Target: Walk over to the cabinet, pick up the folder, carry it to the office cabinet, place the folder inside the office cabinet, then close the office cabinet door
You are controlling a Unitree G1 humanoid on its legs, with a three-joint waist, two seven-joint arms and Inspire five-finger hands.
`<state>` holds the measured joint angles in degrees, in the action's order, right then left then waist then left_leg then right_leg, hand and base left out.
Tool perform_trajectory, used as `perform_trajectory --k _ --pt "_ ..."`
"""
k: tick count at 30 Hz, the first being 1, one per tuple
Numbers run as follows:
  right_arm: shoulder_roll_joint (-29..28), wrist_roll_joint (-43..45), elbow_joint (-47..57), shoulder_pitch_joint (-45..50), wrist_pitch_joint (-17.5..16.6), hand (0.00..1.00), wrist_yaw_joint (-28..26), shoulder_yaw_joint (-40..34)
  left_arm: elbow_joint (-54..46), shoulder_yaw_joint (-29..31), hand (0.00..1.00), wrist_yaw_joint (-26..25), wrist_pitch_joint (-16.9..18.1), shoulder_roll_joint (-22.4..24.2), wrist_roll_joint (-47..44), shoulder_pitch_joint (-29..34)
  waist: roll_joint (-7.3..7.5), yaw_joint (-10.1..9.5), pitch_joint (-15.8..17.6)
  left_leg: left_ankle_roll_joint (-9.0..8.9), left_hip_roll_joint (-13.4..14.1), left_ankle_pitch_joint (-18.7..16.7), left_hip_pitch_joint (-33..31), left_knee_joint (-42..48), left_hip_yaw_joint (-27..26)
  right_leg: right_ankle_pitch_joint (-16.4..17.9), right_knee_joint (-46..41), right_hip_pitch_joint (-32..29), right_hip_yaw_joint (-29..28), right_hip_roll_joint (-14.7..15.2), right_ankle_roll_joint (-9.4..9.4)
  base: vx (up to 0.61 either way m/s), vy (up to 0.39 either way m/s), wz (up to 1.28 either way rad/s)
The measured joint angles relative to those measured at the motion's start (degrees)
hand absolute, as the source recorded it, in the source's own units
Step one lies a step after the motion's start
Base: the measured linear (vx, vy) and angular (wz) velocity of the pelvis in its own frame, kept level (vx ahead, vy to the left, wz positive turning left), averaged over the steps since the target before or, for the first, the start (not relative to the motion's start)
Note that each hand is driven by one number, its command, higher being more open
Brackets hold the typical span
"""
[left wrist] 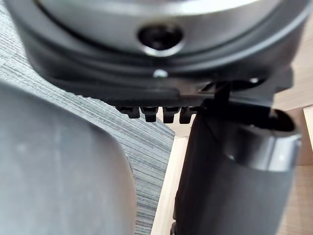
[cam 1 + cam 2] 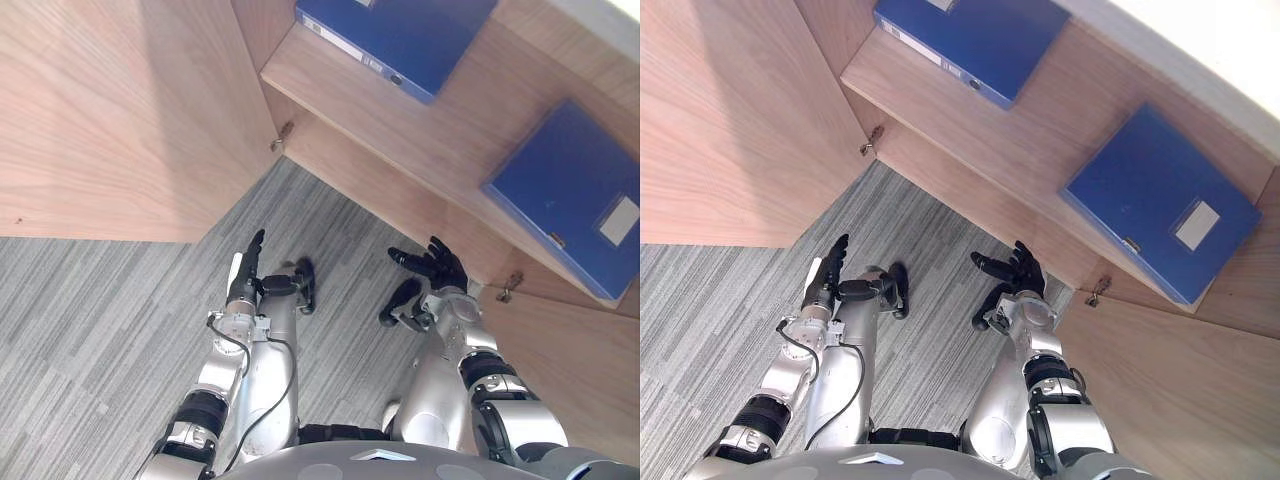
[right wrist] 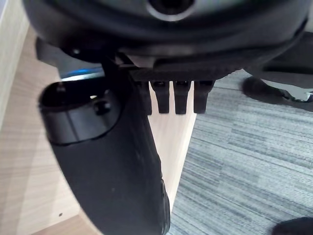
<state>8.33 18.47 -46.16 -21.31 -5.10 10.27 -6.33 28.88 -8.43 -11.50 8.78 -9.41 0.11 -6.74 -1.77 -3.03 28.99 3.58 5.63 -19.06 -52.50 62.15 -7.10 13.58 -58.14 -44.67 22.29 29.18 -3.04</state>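
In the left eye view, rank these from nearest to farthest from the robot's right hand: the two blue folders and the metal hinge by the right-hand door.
1. Metal hinge: just to the right of the right hand.
2. Right blue folder: lying on the shelf, ahead and to the right.
3. Upper blue folder: farther along the same shelf, at the view's top edge.

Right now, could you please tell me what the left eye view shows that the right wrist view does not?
The left eye view adds a blue folder at the top, a second blue folder at the right, the open cabinet door and the open left hand. The right wrist view adds the thumb from very close. Both share the open right hand, the grey carpet and the wooden cabinet.
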Motion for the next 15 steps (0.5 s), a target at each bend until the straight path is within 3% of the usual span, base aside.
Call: perform_trajectory --k 6,15 --pt "-2.29 -0.01 9.99 4.45 -2.07 0.0 0.34 -1.54 -1.67 0.27 1.0 -0.62 -0.01 0.27 0.07 0.09 -0.06 0.13 0.08 -0.06 1.07 -0.21 -1.68 1.06 -0.55 0.0 -0.8 -2.33 -0.79 -0.22 0.01 -0.02 0.0 -0.1" --pt "-4.14 -0.15 13.26 7.65 -2.25 0.0 -0.93 -0.88 -2.59 0.32 1.0 -0.9 -0.01 1.16 0.54 0.09 -0.07 0.12 0.08 -0.42 1.06 -0.48 -2.49 1.46 -0.2 0.18 -0.82 -2.54 -0.29 -0.15 0.2 0.0 0.0 0.0"
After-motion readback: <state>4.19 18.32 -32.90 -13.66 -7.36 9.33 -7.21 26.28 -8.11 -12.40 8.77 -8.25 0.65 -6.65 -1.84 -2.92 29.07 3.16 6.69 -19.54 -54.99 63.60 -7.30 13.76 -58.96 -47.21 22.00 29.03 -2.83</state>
